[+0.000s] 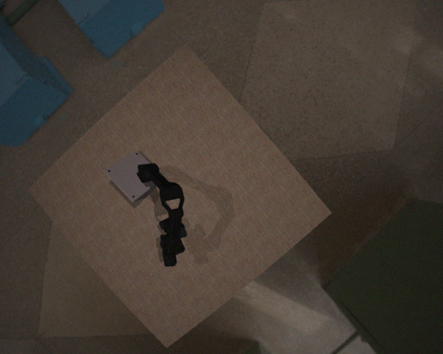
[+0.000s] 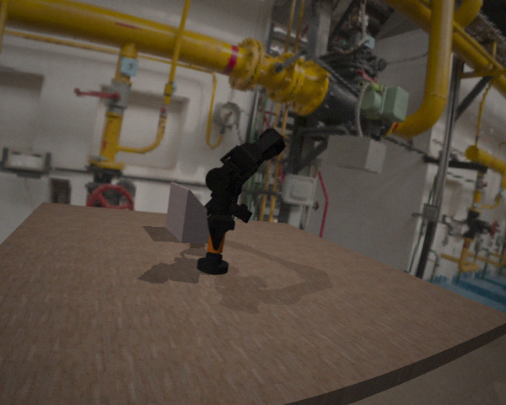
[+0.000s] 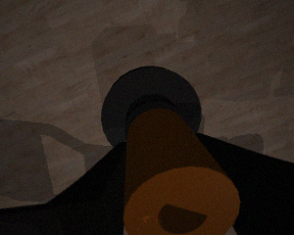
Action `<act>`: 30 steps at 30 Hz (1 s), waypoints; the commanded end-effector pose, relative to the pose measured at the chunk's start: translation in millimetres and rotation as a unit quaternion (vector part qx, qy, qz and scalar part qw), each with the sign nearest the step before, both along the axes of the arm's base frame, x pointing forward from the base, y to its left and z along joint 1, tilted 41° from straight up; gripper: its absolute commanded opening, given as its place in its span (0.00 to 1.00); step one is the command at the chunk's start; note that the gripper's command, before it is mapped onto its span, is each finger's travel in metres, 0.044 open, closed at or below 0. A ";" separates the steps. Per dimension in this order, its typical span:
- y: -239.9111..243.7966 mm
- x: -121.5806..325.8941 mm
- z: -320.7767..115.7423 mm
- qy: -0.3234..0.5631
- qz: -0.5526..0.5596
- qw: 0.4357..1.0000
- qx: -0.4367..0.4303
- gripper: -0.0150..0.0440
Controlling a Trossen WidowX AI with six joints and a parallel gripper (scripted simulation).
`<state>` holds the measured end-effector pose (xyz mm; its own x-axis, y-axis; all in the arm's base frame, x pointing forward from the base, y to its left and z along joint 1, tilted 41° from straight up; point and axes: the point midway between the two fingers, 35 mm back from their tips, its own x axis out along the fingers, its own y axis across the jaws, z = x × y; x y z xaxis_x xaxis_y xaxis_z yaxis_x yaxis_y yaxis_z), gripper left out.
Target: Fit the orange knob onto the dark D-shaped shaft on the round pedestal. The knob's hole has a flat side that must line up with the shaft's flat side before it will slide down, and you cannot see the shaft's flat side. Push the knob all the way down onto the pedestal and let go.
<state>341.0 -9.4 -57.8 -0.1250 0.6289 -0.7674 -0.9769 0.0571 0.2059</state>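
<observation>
The orange knob (image 2: 216,245) (image 3: 159,157) is upright between the fingers of my gripper (image 2: 217,246) (image 3: 160,144), which is shut on it. The knob's top faces the wrist camera and shows a D-shaped hole (image 3: 180,220). The dark round pedestal (image 2: 212,267) (image 3: 118,100) stands on the table directly below the knob. The knob's lower end is at the pedestal's narrower raised middle; whether they touch cannot be told. The shaft is hidden, and so is its flat side. In the top view the arm covers the knob and pedestal.
A pale grey-lilac block (image 1: 124,174) (image 2: 181,218) with small dark dots at its corners stands beside the arm, behind the pedestal in the exterior view. The wooden table (image 1: 214,133) (image 2: 114,331) carries the arm's shadows.
</observation>
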 end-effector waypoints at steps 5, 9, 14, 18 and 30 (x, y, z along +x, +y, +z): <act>4.5 -1.3 -6.1 0.001 -0.004 1.000 0.001 0.25; 6.0 -1.7 -7.9 0.001 -0.004 1.000 0.001 0.25; 5.5 -1.3 -6.5 0.000 0.001 1.000 0.000 0.25; 5.5 -1.3 -6.5 0.000 0.001 1.000 0.000 0.34; 5.5 -1.3 -6.5 0.000 0.001 1.000 0.000 0.88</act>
